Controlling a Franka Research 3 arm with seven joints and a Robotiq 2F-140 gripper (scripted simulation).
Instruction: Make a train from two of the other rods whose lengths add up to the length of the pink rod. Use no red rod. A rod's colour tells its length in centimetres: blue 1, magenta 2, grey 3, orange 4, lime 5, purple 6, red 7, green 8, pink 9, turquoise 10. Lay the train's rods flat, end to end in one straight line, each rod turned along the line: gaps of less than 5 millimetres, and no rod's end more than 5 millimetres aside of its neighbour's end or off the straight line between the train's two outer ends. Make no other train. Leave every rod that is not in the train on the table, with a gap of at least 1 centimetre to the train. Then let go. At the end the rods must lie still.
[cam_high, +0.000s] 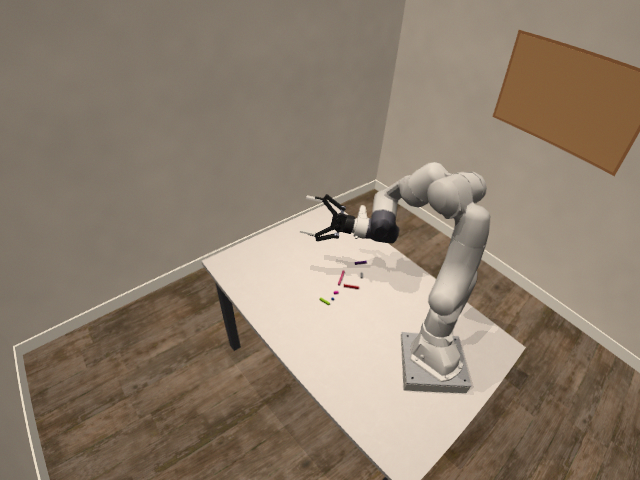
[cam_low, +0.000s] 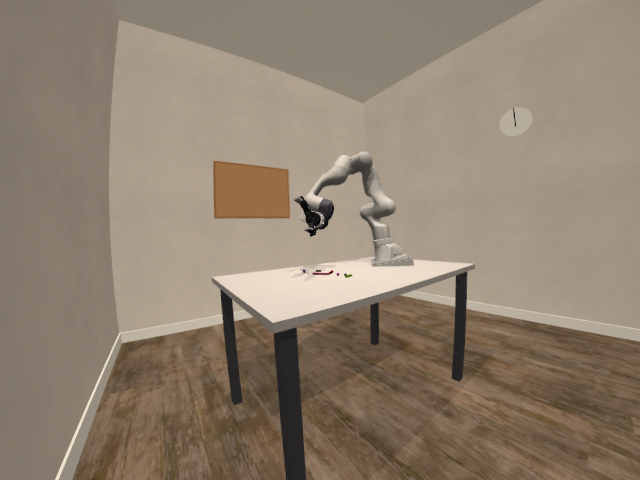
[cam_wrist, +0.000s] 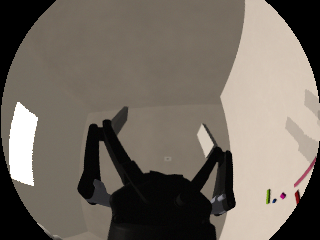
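Note:
My gripper is open and empty, high above the table and pointing sideways. The purple rod lies at the far side of the group, with the small grey rod nearer the base. The pink rod lies mid-group. The red rod lies beside it, turned differently. The magenta rod, the tiny blue rod and the lime rod lie near one another, apart. Purple and grey are not seen in the wrist view.
The white table carries the scattered rods. The arm's grey base plate stands on the table, to the right of the rods in the top view. Shadows of the arm fall around the purple and grey rods. Walls stand behind the table.

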